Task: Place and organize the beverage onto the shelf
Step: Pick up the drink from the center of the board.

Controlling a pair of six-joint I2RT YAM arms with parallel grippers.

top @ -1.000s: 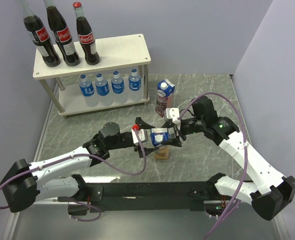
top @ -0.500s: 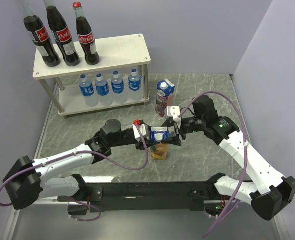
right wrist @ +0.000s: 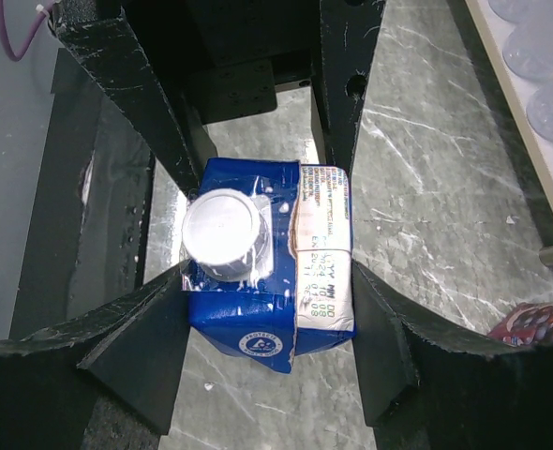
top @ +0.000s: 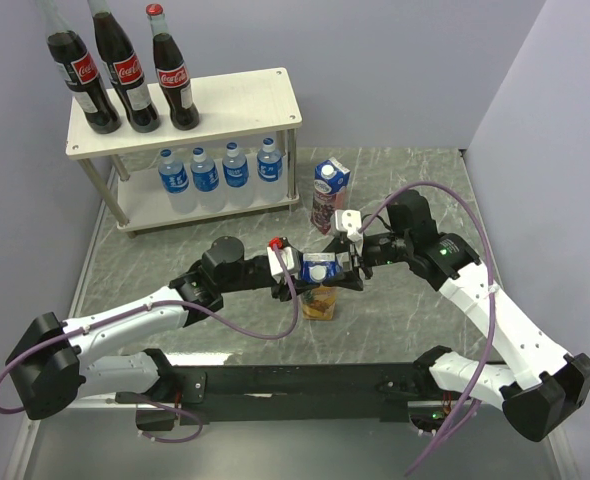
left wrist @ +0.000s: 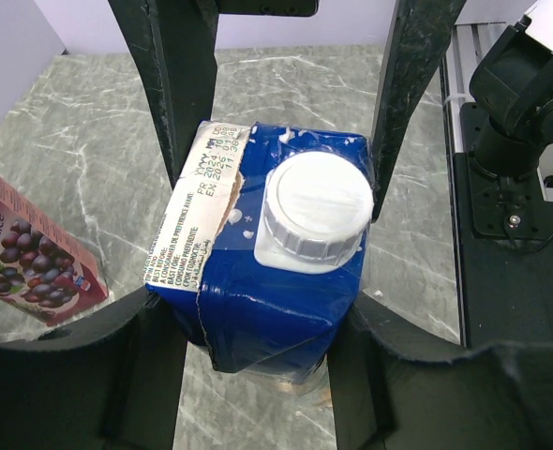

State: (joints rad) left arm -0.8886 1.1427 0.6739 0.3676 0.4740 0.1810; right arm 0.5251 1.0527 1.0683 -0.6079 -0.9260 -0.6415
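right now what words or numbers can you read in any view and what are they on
"Coca-Cola": red labels of the three cola bottles on the shelf
"Juice": purple juice carton, left wrist view
"BEST BEFORE", "YYYY MM DD": white strip atop the yellow juice carton; the stamped dates beside them are too blurred
Labels of the water bottles: too small to read

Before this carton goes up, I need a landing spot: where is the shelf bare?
The top board is bare from the cola bottles to its right end. The lower tier is crowded with four water bottles; the purple carton stands just off its right end.
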